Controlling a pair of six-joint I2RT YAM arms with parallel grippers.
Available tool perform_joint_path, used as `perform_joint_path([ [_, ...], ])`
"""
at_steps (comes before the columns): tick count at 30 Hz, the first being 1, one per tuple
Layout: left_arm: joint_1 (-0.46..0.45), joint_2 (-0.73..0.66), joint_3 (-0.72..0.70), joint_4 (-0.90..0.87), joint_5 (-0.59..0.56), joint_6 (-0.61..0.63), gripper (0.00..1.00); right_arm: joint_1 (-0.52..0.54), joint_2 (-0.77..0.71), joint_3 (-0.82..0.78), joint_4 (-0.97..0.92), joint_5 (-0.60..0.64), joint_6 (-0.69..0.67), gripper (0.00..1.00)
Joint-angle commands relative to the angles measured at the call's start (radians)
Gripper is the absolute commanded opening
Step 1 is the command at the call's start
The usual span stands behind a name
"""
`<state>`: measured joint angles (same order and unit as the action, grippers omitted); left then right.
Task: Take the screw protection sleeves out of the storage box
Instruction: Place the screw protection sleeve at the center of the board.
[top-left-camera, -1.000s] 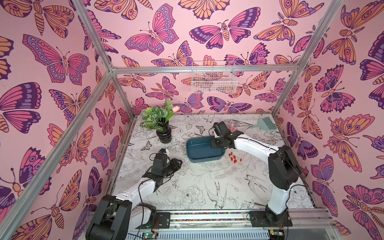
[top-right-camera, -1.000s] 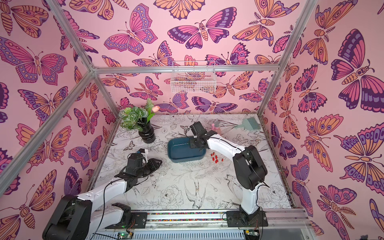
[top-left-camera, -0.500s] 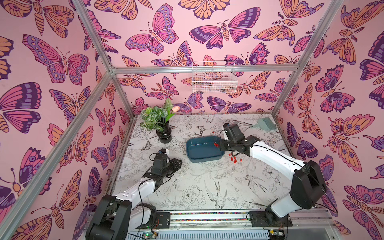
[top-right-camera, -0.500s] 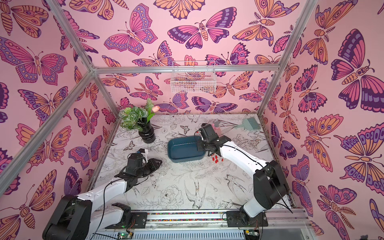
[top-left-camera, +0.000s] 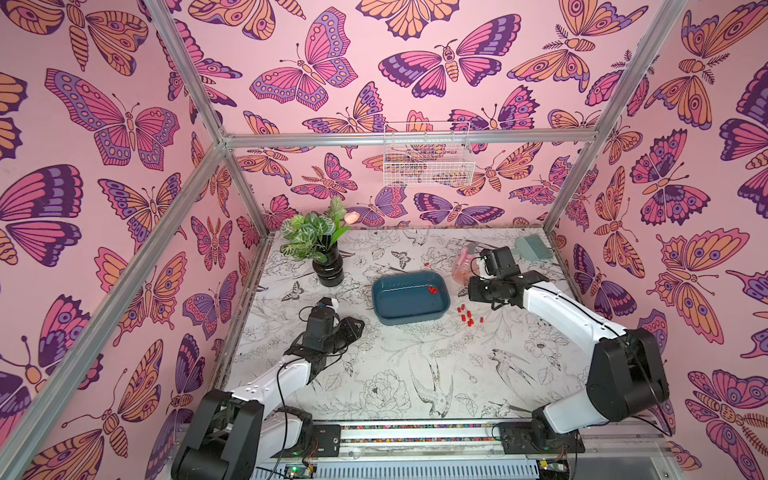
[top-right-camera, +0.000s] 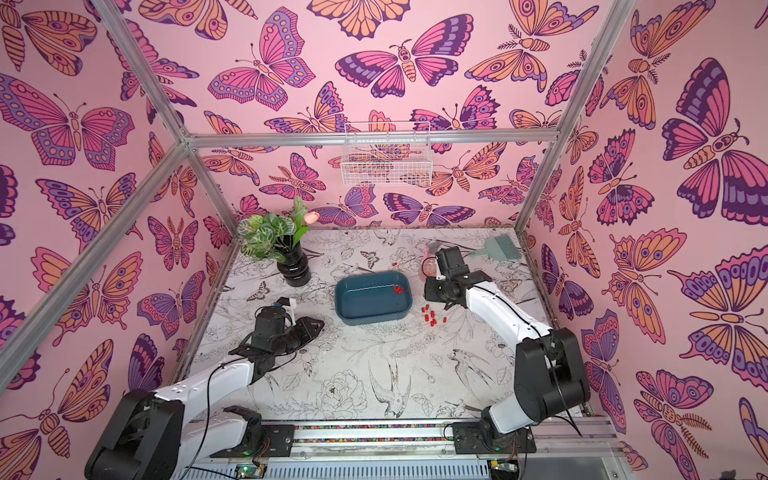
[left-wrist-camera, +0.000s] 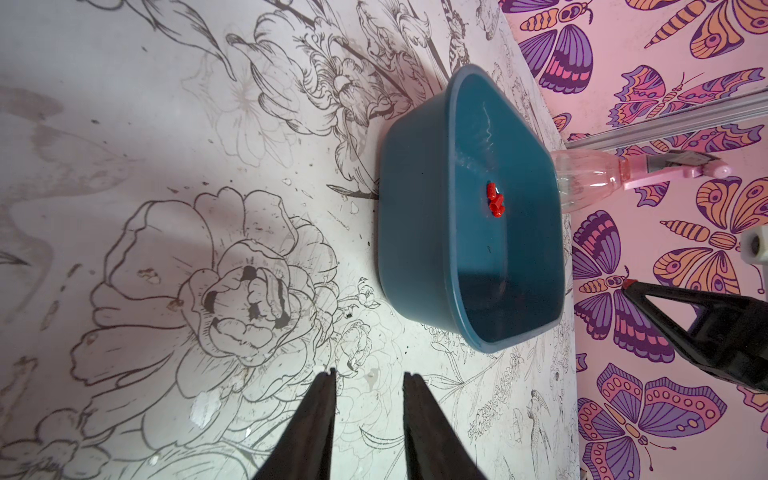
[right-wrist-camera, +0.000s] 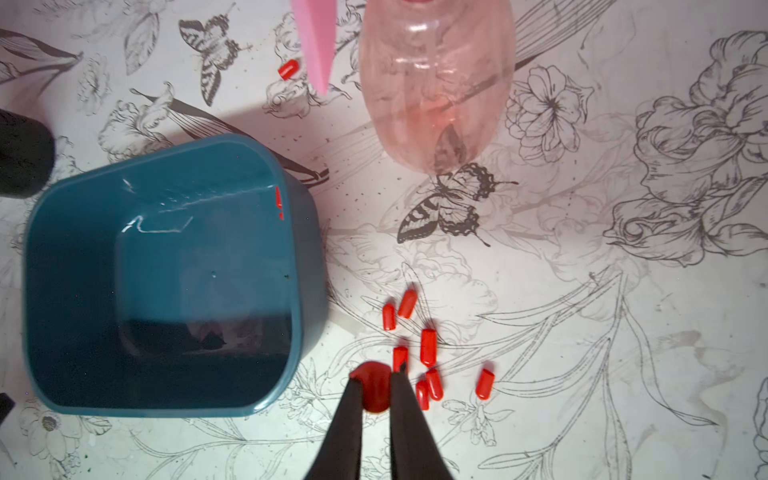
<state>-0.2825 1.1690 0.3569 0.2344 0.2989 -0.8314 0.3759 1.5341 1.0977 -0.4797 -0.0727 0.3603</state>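
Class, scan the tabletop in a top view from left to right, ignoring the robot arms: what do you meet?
Black vase with plant → storage box → loose screw protection sleeves → grey-green comb.

The robot has white links (top-left-camera: 561, 307), bulky black joints (top-left-camera: 627, 374) and tapered black tool fingers (right-wrist-camera: 340, 436).

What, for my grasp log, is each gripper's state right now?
Left gripper: open, empty.
Right gripper: closed on one tiny bright red cylindrical plastic screw protection sleeve.

Black vase (top-left-camera: 329, 272) with plant (top-left-camera: 305, 232), pink spray bottle (right-wrist-camera: 436, 83), pale green comb (top-left-camera: 534, 248), white wire basket (top-left-camera: 428, 160) on back wall.
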Motion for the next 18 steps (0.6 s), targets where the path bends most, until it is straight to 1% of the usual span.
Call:
perform_joint_path([
  [1, -0.003, 0.001, 0.017, -0.017, -0.004, 0.006, 0.33, -0.025, 0.029, -0.006, -0.057, -0.028, -0.047, 0.16],
  [2, -0.003, -0.001, 0.017, -0.017, -0.003, 0.006, 0.33, -0.030, 0.057, -0.006, -0.061, -0.029, -0.053, 0.16],
  [11, -0.003, -0.003, 0.016, -0.018, -0.003, 0.006, 0.33, -0.050, 0.148, 0.031, -0.118, -0.036, -0.080, 0.17],
  [18, -0.004, -0.003, 0.017, -0.018, -0.003, 0.005, 0.33, -0.060, 0.176, 0.038, -0.135, -0.026, -0.090, 0.17],
])
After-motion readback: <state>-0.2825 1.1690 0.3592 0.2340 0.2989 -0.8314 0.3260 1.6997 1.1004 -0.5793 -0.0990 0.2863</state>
